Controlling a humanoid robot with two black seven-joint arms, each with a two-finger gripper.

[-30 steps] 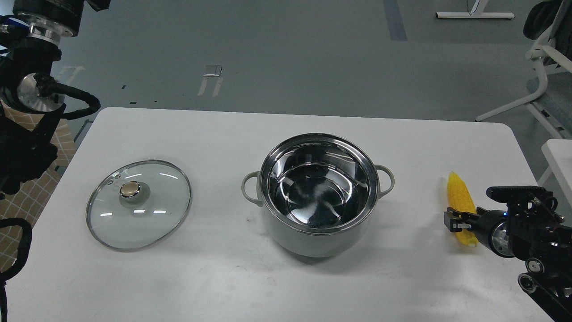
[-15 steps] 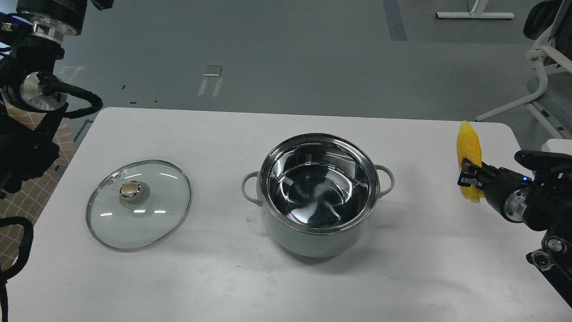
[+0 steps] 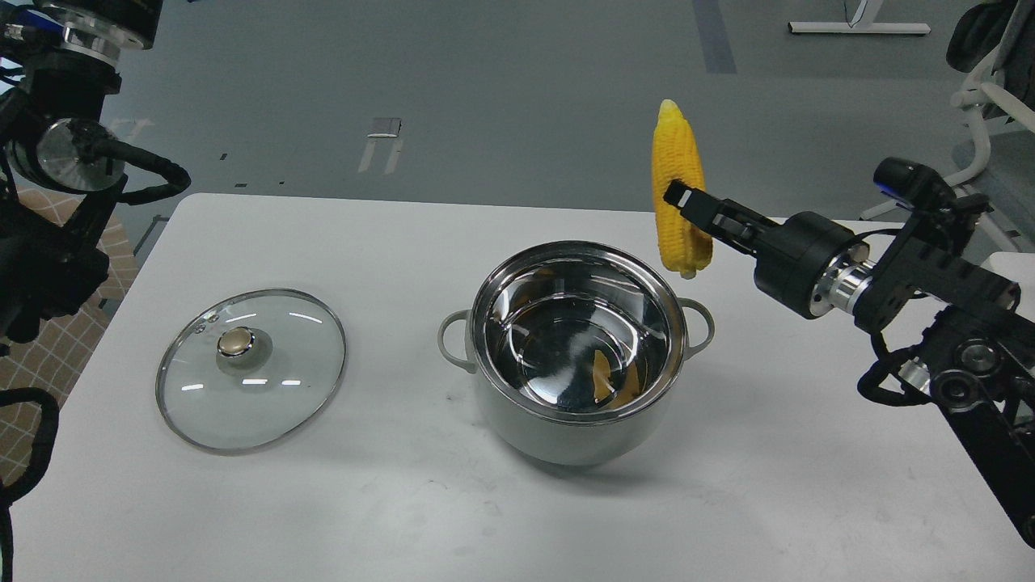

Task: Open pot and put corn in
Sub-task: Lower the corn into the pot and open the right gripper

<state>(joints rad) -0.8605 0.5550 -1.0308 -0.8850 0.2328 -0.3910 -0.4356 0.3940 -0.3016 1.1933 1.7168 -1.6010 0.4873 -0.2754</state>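
Corn [image 3: 679,190]: held in the air above and just beyond the pot's right rim — a second ago it lay flat on the table at the far right, half a second ago it was only just lifted there
Meaning for the task: pick-up and most of the carry look done; what is left, by my judgement, is a short move over the opening, then a lowering and release
Corn axis: long axis close to upright, leaning slightly; pointed tip up, blunt end down toward the rim
Right gripper [image 3: 686,202]: fingers clamped on the cob about mid-length, reaching in from the right
Pot [image 3: 576,404]: open, upright, mid-table; steel interior empty, with a yellow reflection of the cob on its inner wall
Lid [image 3: 251,368]: lying flat on the table, well to the left of the pot, knob up — the opening step is complete
Left gripper: out of view; only upper arm parts show at the left edge
Risk: blunt end could clip the rim if lowered too soon
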